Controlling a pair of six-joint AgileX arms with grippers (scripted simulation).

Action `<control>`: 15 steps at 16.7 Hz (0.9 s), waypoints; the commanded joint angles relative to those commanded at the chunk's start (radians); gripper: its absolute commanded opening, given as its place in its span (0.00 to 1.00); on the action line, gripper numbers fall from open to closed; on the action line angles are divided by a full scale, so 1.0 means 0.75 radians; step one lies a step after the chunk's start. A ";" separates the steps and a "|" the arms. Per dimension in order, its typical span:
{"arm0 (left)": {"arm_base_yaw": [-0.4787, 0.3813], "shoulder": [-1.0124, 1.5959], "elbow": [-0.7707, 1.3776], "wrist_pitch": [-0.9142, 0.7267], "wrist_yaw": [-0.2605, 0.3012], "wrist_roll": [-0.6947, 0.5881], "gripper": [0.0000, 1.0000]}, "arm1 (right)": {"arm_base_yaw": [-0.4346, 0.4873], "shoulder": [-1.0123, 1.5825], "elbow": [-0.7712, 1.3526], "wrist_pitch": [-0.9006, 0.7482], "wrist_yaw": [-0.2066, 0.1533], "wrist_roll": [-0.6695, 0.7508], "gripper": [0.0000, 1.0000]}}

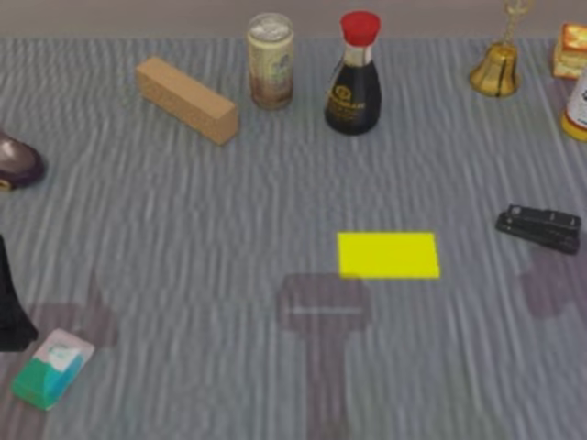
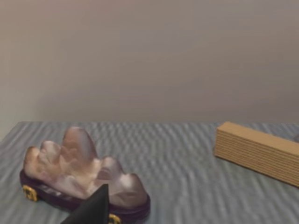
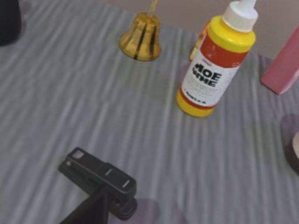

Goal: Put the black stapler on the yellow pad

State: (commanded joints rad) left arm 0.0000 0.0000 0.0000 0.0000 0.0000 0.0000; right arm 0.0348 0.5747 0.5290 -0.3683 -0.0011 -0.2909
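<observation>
So the right gripper (image 3: 96,207) only shows as a dark finger tip poking into its own wrist view, right over the near end of the flat black bar-shaped stapler (image 3: 99,181), and honestly I can't tell if the fingers are spread or pinched. From above, that stapler (image 1: 539,227) lies flat on the grey ribbed tablecloth (image 1: 183,238), well off to the right of the bright yellow flat rectangular pad (image 1: 388,254), not touching it. A yellow squeeze bottle with a white cap (image 3: 212,63) and a small brass bell (image 3: 139,38) stand beyond the stapler. The left gripper (image 1: 11,307) is parked far left of the pad, fingers unclear too, near a purple-based rock ornament (image 2: 79,170) and a tan wooden block (image 2: 257,151).
</observation>
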 joint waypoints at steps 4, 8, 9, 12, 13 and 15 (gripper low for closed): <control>0.000 0.000 0.000 0.000 0.000 0.000 1.00 | 0.031 0.608 0.475 -0.340 0.005 -0.267 1.00; 0.000 0.000 0.000 0.000 0.000 0.000 1.00 | 0.066 1.175 0.921 -0.676 0.009 -0.529 1.00; 0.000 0.000 0.000 0.000 0.000 0.000 1.00 | 0.075 1.297 1.024 -0.753 0.009 -0.589 1.00; 0.000 0.000 0.000 0.000 0.000 0.000 1.00 | 0.096 1.621 1.310 -0.953 0.008 -0.747 1.00; 0.000 0.000 0.000 0.000 0.000 0.000 1.00 | 0.101 1.715 1.395 -1.009 0.007 -0.792 1.00; 0.000 0.000 0.000 0.000 0.000 0.000 1.00 | 0.109 1.878 1.543 -1.101 0.004 -0.867 1.00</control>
State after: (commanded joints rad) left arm 0.0000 0.0000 0.0000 0.0000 0.0000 0.0000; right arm 0.1168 1.9830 1.6861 -1.1942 0.0021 -0.9410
